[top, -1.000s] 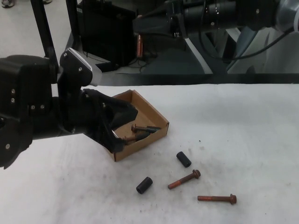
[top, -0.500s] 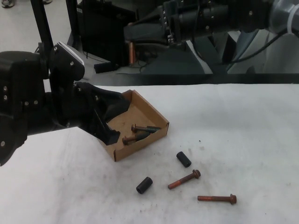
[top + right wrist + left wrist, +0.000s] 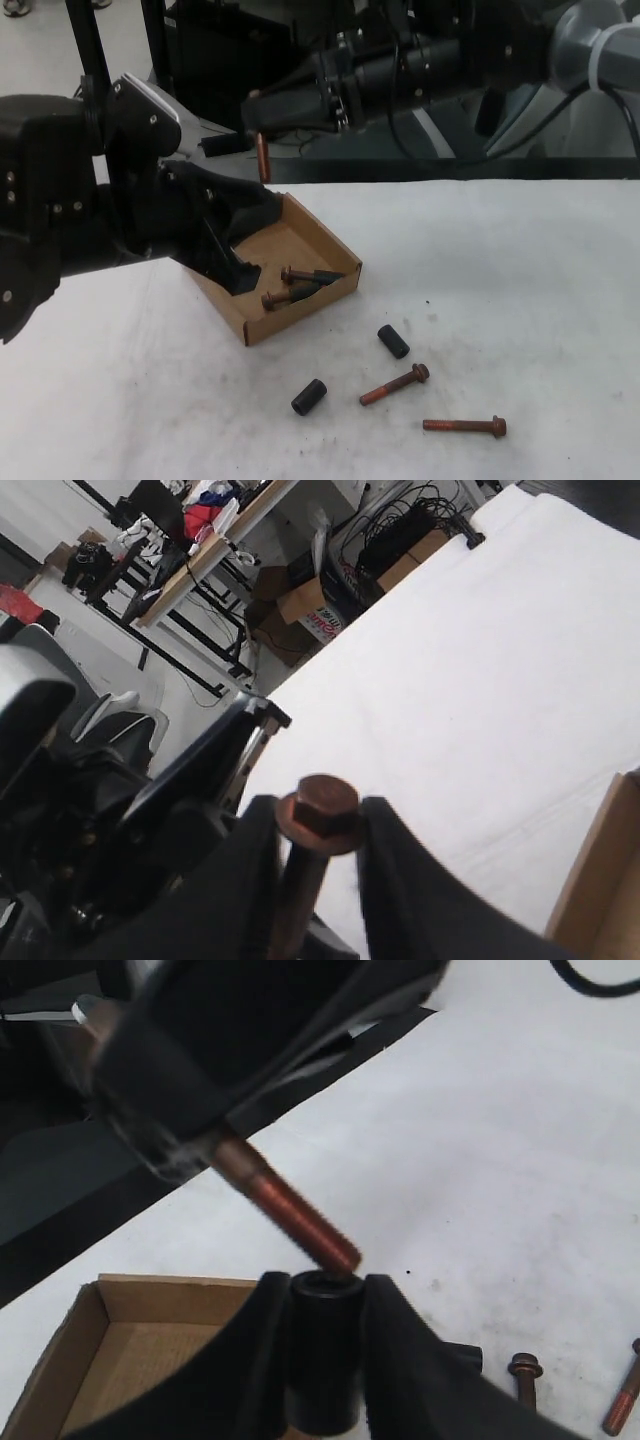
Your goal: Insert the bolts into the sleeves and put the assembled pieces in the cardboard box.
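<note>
Two black robot arms meet above a white counter [image 3: 530,290]. The left claw [image 3: 324,1305] is clamped on a short black sleeve [image 3: 322,1360], held upright with its open mouth facing up. The right claw [image 3: 318,875] is clamped on a rusty bolt [image 3: 290,1215] just under its hex head, with the threaded shank pointing down at a slant. The bolt's tip sits right at the sleeve's mouth (whether it has entered cannot be told). From the high camera, this pairing hangs over the far left side of an open cardboard box [image 3: 300,320], with the left arm covering that side of the box. Two assembled pieces [image 3: 310,273] [image 3: 288,296] lie inside the box, close together. On the counter nearer the camera, well apart from the claws, lie two loose sleeves [image 3: 393,341] [image 3: 309,397] and two loose bolts [image 3: 394,384] [image 3: 464,426].
</note>
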You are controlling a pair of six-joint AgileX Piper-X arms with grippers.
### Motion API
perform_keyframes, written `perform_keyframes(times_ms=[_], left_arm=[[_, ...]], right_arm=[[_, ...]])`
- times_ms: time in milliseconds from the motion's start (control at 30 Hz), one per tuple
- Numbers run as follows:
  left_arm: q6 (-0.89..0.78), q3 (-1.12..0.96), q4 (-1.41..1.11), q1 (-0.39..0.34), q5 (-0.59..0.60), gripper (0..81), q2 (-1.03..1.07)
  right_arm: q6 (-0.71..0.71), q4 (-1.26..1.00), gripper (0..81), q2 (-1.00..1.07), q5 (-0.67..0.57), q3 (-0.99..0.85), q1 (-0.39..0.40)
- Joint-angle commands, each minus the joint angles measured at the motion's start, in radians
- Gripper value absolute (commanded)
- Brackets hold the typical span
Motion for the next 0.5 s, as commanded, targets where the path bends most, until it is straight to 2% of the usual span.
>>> perform_keyframes(times_ms=[0,267,467], left_arm=[[-0.025,-0.016,-0.018,0.003,-0.031,0.8,-0.003],[-0.053,-0.016,-0.018,0.003,-0.036,0.8,-0.003],[-0.097,-0.016,-0.018,0.003,-0.036,0.8,-0.003]], right_arm=[[-0.012,0.001,0.2,-0.02,-0.005,0.02,-0.001],[-0.016,-0.035,0.2,-0.02,0.001,0.023,-0.001],[-0.008,-0.16,0.2,-0.02,0.001,0.023,-0.001]])
